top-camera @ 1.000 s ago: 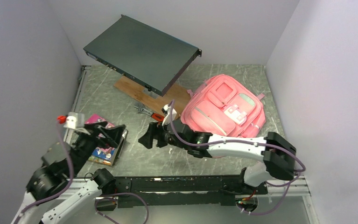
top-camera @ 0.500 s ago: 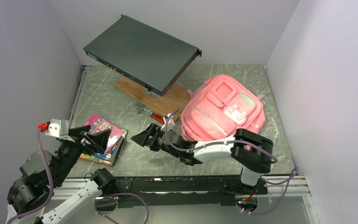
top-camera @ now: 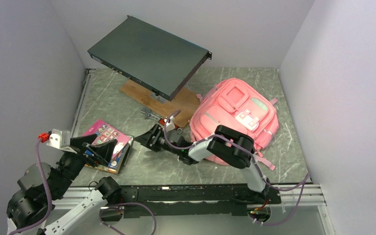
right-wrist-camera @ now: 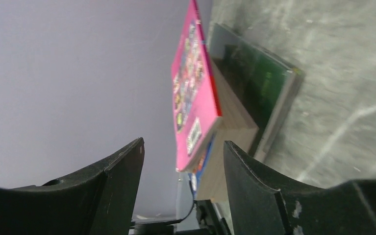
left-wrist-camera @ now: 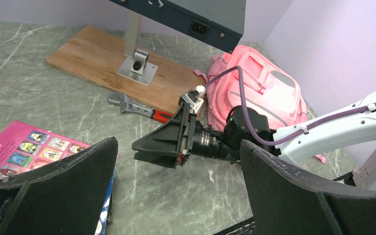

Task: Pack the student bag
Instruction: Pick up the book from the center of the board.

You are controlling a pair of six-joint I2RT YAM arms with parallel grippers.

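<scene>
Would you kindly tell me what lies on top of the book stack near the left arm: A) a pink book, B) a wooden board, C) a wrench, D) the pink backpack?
A: a pink book with picture tiles on its cover lies topmost on the stack.

The student bag (top-camera: 235,115) is soft pink cloth. The surface (top-camera: 107,103) looks like smooth, veined grey stone. The board (top-camera: 186,100) is matt wood.

Counted on 1 grey marbled table (top-camera: 117,98): 1 pink student bag (top-camera: 235,115), 1 book stack showing at least 2 covers, 1 pink book (top-camera: 105,134) and 1 green book (right-wrist-camera: 254,88), 1 wrench (top-camera: 151,116), 1 wooden board (top-camera: 183,103), 1 dark rack unit (top-camera: 146,54), and 2 grippers, the left gripper (top-camera: 108,148) and the right gripper (top-camera: 144,139).
</scene>
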